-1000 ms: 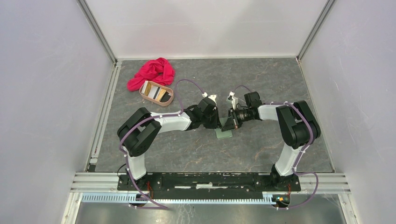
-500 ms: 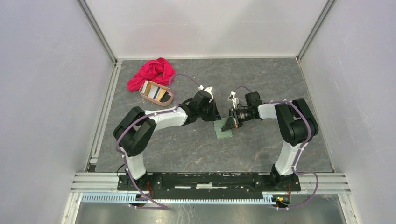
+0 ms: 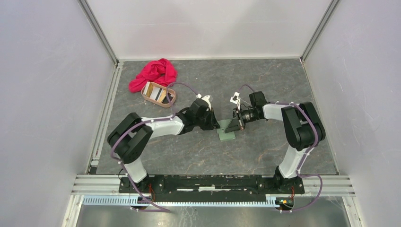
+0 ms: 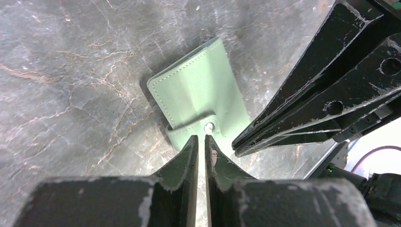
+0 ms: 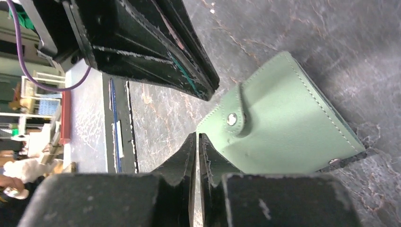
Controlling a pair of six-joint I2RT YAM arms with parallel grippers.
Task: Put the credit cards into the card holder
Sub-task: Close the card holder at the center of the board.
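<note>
The sage-green card holder (image 3: 226, 135) lies closed on the table, its strap snapped shut. In the left wrist view the card holder (image 4: 198, 94) lies just beyond my left gripper (image 4: 199, 138), which is shut and empty, with its tips at the snap button (image 4: 208, 126). My right gripper (image 5: 197, 136) is shut and empty, with its tips at the card holder's (image 5: 288, 123) strap edge. In the top view the left gripper (image 3: 216, 126) and the right gripper (image 3: 232, 127) meet over the card holder. The credit cards (image 3: 158, 93) lie in the tray.
A pinkish-tan oval tray (image 3: 144, 93) stands at the back left and holds the cards. A red cloth (image 3: 155, 72) lies bunched behind it. The right gripper's fingers (image 4: 326, 94) cross the left wrist view, and the left gripper's fingers (image 5: 156, 52) cross the right wrist view.
My left arm has drawn its wrist back to the left, so more of the card holder shows. My right gripper has stayed at the card holder. The card holder has hardly moved.
</note>
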